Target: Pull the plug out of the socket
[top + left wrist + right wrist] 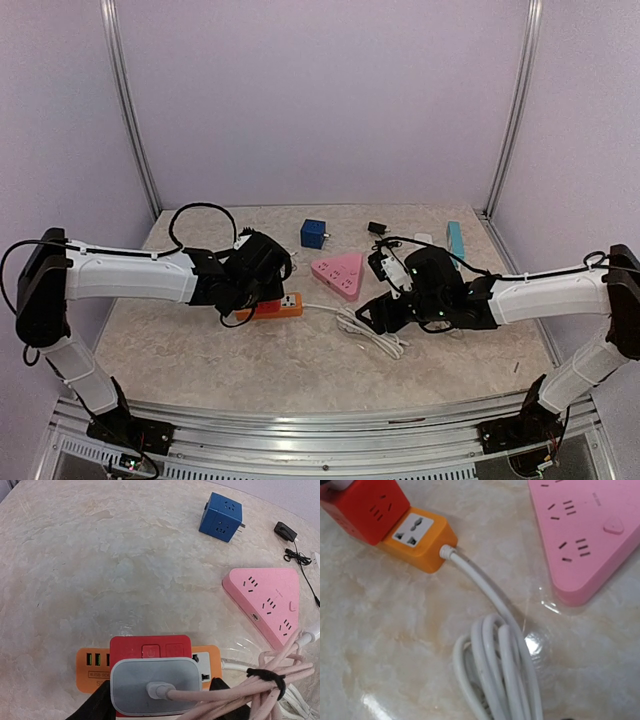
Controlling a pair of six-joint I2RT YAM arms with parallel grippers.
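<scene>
A grey plug [152,685] with a pink cable [225,692] sits in a red cube socket [150,647], which stands on an orange power strip [92,670]. My left gripper [160,694] straddles the plug. Its left finger [95,705] lies against the plug's side, and a thin gap shows at the right finger [223,690], so it is open. From above, the left gripper [250,292] covers the strip's [287,305] left end. My right gripper [374,315] hovers over the strip's coiled white cord [500,665]; its fingers do not show.
A pink triangular power strip [267,600] lies right of the orange one. A blue cube adapter [221,516] and a small black charger [285,530] sit further back. The bundled pink cable [272,677] sticks out from the plug, above the table. A teal bar [456,238] lies at the back right.
</scene>
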